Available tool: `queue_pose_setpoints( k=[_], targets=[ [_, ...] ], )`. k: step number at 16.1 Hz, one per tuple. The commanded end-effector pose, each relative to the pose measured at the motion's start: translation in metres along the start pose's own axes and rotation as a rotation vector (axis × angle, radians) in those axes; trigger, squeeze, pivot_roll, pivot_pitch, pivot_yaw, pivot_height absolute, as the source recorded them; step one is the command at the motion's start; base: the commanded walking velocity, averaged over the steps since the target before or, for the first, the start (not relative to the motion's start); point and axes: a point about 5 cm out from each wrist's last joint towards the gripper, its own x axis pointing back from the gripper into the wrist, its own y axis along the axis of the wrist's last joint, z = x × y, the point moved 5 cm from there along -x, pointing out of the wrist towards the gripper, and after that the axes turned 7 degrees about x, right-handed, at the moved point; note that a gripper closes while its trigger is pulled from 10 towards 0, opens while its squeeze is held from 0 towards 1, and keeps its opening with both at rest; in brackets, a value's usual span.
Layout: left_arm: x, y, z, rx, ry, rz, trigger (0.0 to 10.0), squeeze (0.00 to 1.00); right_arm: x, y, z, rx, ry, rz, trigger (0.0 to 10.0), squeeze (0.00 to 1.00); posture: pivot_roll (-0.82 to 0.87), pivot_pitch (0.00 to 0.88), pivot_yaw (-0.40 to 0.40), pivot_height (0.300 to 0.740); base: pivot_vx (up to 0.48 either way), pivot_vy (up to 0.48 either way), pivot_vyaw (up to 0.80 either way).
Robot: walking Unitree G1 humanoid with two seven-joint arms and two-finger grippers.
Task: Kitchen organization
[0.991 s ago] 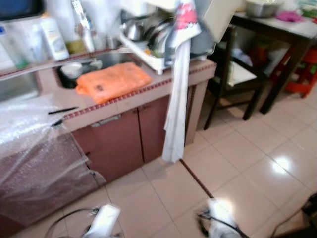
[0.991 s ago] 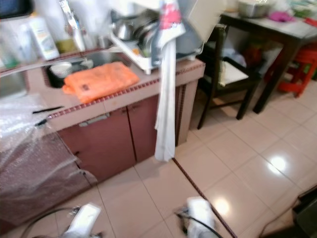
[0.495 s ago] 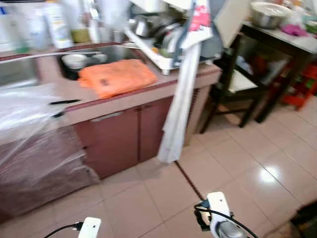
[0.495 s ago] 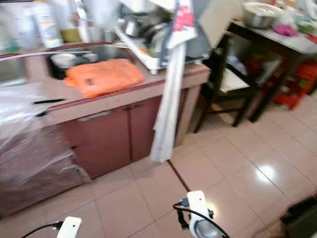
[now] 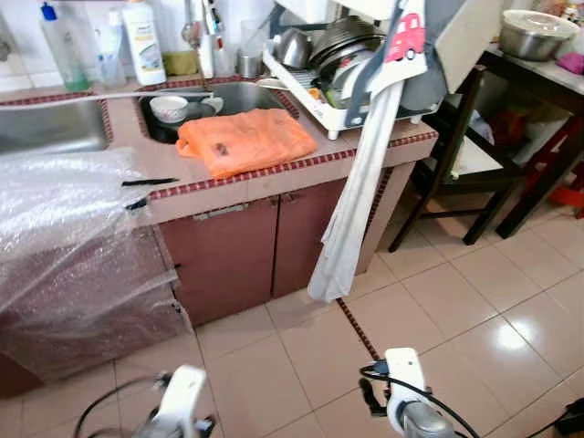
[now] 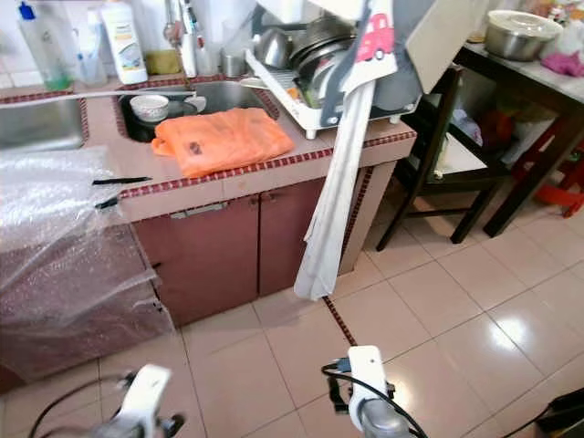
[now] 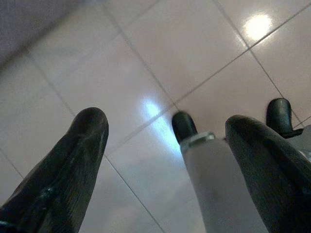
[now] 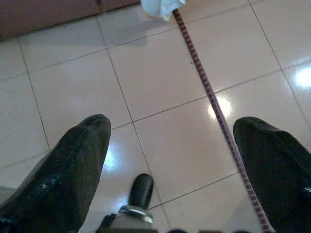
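An orange plastic bag (image 5: 246, 141) lies on the tiled counter (image 5: 274, 178) in front of the sink, where a small white bowl (image 5: 170, 109) sits. A dish rack (image 5: 342, 87) full of pots and pans stands at the counter's right end, with a long white cloth (image 5: 351, 210) hanging from it almost to the floor. Both arms hang low over the tiles, the left arm (image 5: 182, 401) and the right arm (image 5: 406, 411). My left gripper (image 7: 170, 160) and right gripper (image 8: 175, 170) are open and point at bare floor, holding nothing.
Bubble wrap (image 5: 73, 237) drapes over the counter's left part and its front. Bottles (image 5: 143, 41) line the back wall. A dark chair (image 5: 465, 155), a table (image 5: 538, 78) with a metal bowl (image 5: 529, 32) and a red stool (image 5: 570, 173) stand at the right. Open tiled floor (image 5: 438, 301) lies ahead.
The whole picture has shifted and sharpened as the camera moved, so the counter sits further right in view. Both arms still hang low with open fingers.
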Motion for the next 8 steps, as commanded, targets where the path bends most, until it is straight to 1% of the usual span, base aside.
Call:
queue_pose_setpoints(
  k=[1, 3, 4, 5, 6, 8],
  targets=[
    [0.0, 0.001, -0.003, -0.035, -0.006, 0.004, 10.0, 0.0, 0.003, -0.01, -0.008, -0.039, -0.037, 0.024, 10.0, 0.0, 0.05, 0.0, -0.003, 0.74, 0.0, 0.0, 0.0],
    [-0.001, 0.011, -0.008, -0.055, -0.018, -0.006, 10.0, 0.0, 0.005, -0.019, -0.01, -0.071, -0.055, 0.037, 10.0, 0.0, 0.04, 0.0, 0.001, 0.74, 0.0, 0.0, 0.0],
    [-0.002, 0.015, -0.011, -0.067, -0.021, -0.011, 10.0, 0.0, 0.006, -0.021, -0.01, -0.076, -0.056, 0.041, 10.0, 0.0, 0.02, 0.0, 0.017, 0.74, 0.0, 0.0, 0.0],
    [-0.002, 0.016, -0.011, -0.068, -0.02, -0.012, 10.0, 0.0, 0.006, -0.022, -0.009, -0.082, -0.057, 0.043, 10.0, 0.0, 0.01, 0.0, 0.022, 0.74, 0.0, 0.0, 0.0],
    [-0.001, 0.009, -0.008, -0.068, -0.018, -0.006, 10.0, 0.0, 0.006, -0.022, -0.009, -0.091, -0.055, 0.044, 10.0, 0.0, 0.0, 0.0, 0.024, 0.74, 0.0, 0.0, 0.0],
    [-0.001, 0.007, -0.007, -0.069, -0.015, -0.003, 10.0, 0.0, 0.006, -0.023, -0.007, -0.097, -0.052, 0.047, 10.0, 0.0, 0.0, 0.0, 0.023, 0.74, 0.0, 0.0, 0.0]
  ],
)
